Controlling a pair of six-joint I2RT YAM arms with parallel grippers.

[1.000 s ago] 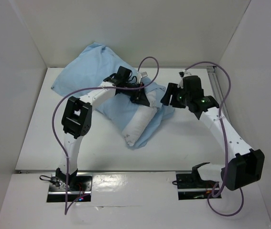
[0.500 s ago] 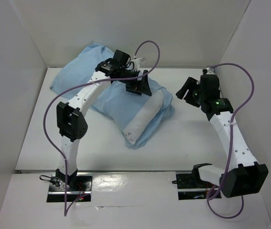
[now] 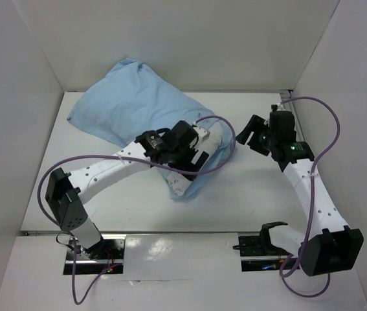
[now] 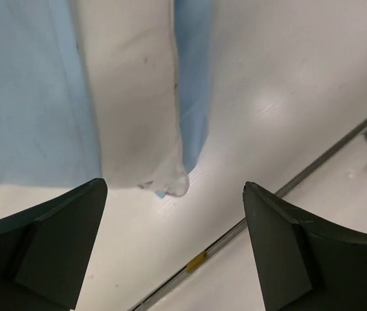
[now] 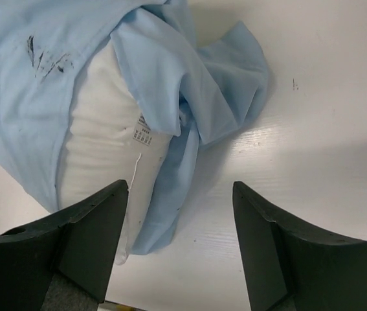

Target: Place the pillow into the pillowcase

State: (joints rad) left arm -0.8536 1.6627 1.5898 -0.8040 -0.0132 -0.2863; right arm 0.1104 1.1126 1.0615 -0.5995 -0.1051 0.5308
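Observation:
The light blue pillowcase [image 3: 131, 107] lies across the back left of the table with the white pillow [image 3: 182, 183] mostly inside it. Only the pillow's near end pokes out of the opening. My left gripper [image 3: 194, 161] hovers open over that exposed end. In the left wrist view the pillow [image 4: 131, 103] is a white strip between blue pillowcase [image 4: 28, 97] layers, and the left gripper [image 4: 173, 253] holds nothing. My right gripper [image 3: 250, 134] stands open just right of the bundle. In its wrist view, the pillow [image 5: 102, 149] and the crumpled pillowcase [image 5: 196, 84] hem lie ahead of the right gripper [image 5: 180, 253].
White walls close in the table on the left, back and right. A metal rail [image 4: 312, 168] runs along the table's near edge, with the arm bases [image 3: 92, 249] in front of it. A tag [image 5: 142, 136] is sewn on the pillow's end.
My left gripper opened, let go, and swung from the far side of the bundle to its near open end. My right gripper drew back to the right, away from the pillowcase.

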